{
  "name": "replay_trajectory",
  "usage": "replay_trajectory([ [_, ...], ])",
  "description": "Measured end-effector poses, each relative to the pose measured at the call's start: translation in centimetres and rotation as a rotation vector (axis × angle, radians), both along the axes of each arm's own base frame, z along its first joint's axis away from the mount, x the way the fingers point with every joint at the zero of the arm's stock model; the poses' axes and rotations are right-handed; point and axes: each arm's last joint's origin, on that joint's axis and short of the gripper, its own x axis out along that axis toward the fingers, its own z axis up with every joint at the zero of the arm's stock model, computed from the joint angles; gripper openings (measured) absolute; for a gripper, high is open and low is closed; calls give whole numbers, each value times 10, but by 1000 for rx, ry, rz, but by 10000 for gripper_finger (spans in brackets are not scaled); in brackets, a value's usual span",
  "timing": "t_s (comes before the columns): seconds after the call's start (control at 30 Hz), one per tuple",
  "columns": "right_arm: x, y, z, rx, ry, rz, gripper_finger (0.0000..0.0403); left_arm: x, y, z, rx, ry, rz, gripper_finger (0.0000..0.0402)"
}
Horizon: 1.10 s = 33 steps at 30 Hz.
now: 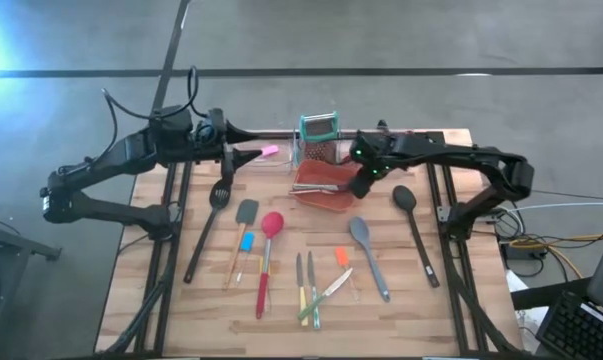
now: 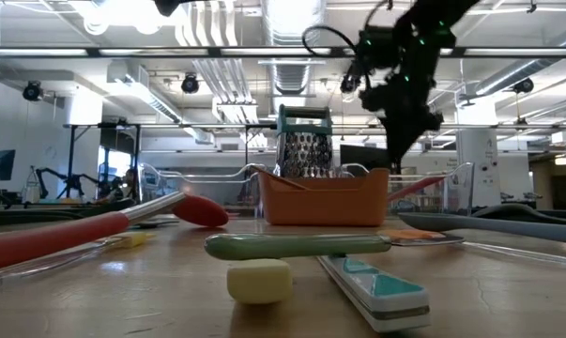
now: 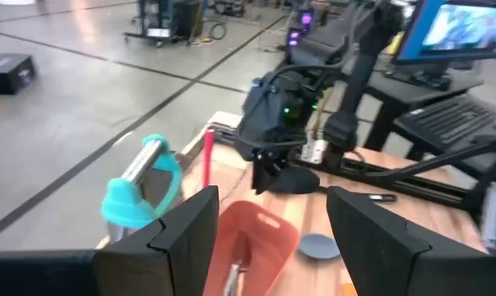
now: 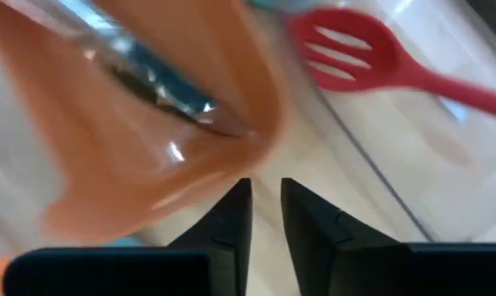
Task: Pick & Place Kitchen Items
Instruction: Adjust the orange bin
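Several kitchen items lie in a row on the wooden table: a black slotted spatula (image 1: 213, 222), a grey spatula (image 1: 244, 222), a red spoon (image 1: 269, 250), a grey spoon (image 1: 367, 252) and a black spoon (image 1: 413, 222). Small scrapers and knives (image 1: 308, 288) lie among them. A metal utensil (image 4: 153, 78) lies in the red-orange bin (image 1: 326, 203). My right gripper (image 4: 266, 187) points down just above the bin's right end. Its fingers are open by a narrow gap, with nothing between them. My left gripper (image 3: 268, 210) hangs open and empty above the table's far left part.
A teal-framed box grater (image 1: 318, 133) stands upright just behind the bin. A red slotted spatula (image 4: 354, 51) lies beyond the bin, near a clear tray. A pink piece (image 1: 269, 151) lies at the far edge beside my left gripper. Bare wood shows along the near edge.
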Motion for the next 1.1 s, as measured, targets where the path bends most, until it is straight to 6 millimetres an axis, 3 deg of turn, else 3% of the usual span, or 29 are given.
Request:
replay_trajectory([
  [0.17,-15,-5,-27,6,2,-55,15,0,0,1,6,-8,9,233],
  [0.37,-12,-10,-43,6,13,-40,8,1,0,1,6,-6,9,233],
  [1.1,40,-36,-37,-26,-26,71,8,0,0,0,1,-5,11,233],
])
